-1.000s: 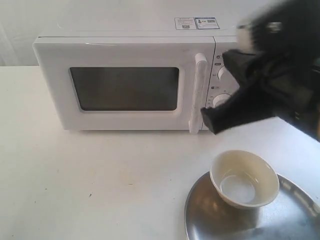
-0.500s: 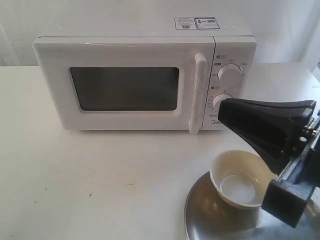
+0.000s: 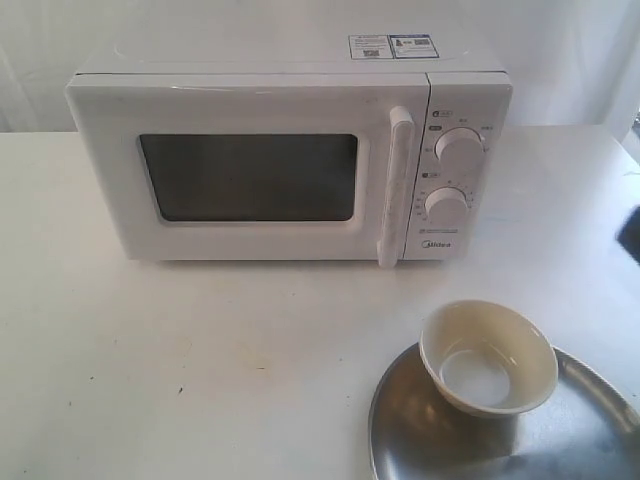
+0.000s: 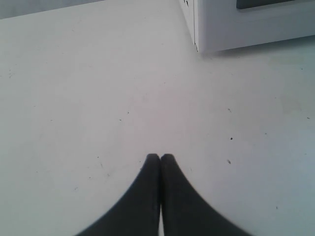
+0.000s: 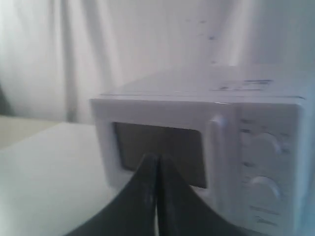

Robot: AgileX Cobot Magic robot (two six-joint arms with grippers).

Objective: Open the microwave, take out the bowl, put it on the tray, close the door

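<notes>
The white microwave [image 3: 290, 150] stands at the back of the table, and its door [image 3: 245, 175] with the dark window and vertical bar handle [image 3: 396, 185] is closed. The cream-white bowl [image 3: 487, 357] rests on the left part of the steel tray [image 3: 590, 430] at the front right. My left gripper [image 4: 160, 156] is shut and empty above bare table, with a microwave corner [image 4: 197, 44] ahead. My right gripper [image 5: 157, 158] is shut and empty, facing the microwave [image 5: 206, 142] from a distance. Only a dark sliver [image 3: 630, 235] shows at the exterior view's right edge.
White curtain hangs behind the microwave. Two round knobs [image 3: 458, 150] sit on the panel right of the door. The table surface [image 3: 200, 350] is white with small specks.
The right arm has swept from in front of the microwave panel, down past the bowl, and out of the exterior view to the right. The bowl and tray have not moved.
</notes>
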